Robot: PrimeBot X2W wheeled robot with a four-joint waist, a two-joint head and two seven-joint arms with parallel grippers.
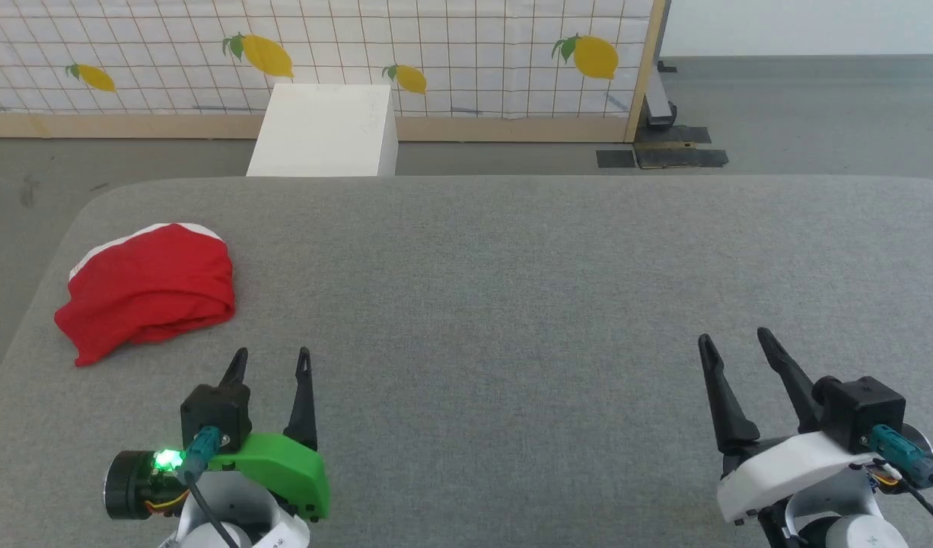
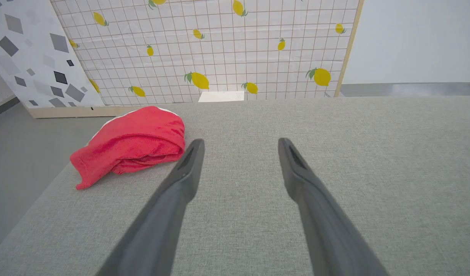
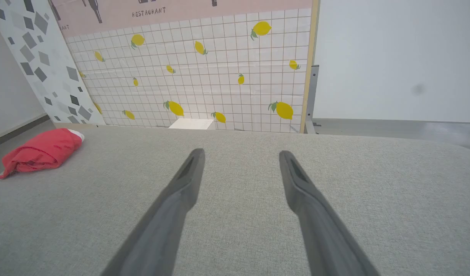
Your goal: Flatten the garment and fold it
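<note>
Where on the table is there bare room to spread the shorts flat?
Bare: the middle and right of the table, from the shorts to the right edge, beyond the left gripper and right gripper. Crowded: only the left side, where the shorts lie bunched.

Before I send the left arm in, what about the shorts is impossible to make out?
- Head view: the shorts lie bunched; their own folds hide the waistband and leg openings.
- Left wrist view: any print is hidden inside the heap; the underside lies against the grey surface.
- Right wrist view: shorts too small, far left, to tell layers.
</note>
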